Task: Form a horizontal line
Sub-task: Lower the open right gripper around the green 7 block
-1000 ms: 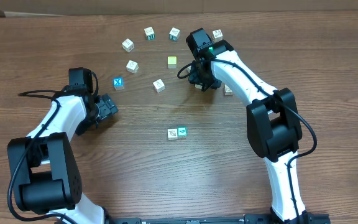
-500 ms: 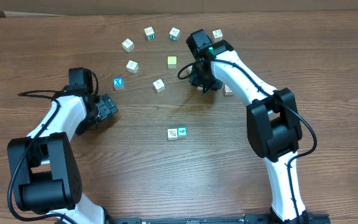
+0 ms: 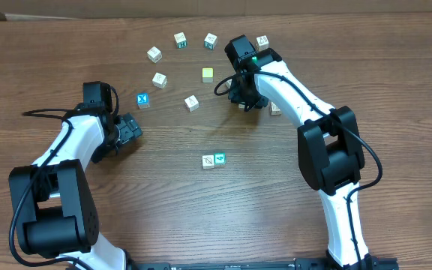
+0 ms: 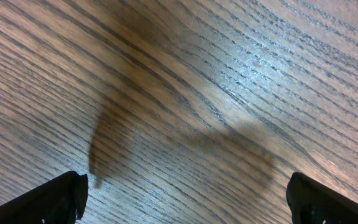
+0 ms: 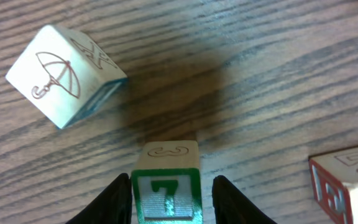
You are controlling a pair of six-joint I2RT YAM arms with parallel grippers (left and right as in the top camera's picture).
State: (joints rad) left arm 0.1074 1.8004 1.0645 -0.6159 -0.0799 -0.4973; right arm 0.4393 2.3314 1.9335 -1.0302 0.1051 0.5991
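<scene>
Right wrist | right tool (image 5: 171, 202) narrow, open around green 7 cube (image 5: 166, 186) | umbrella cube (image 5: 64, 74) ahead-left, red-edged cube (image 5: 344, 183) right, open desk (image 5: 260, 74) between | left tool (image 4: 188, 198) wide over bare desk

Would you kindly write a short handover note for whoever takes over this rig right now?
Left claw: open, holding nothing.
Right claw: part open around the green 7 cube, at the far side.
Done: the white cube and the teal cube sit side by side in the middle, starting the row.
Left: bring the green 7 cube beside that pair, in line; the row likely needs more after.
</scene>
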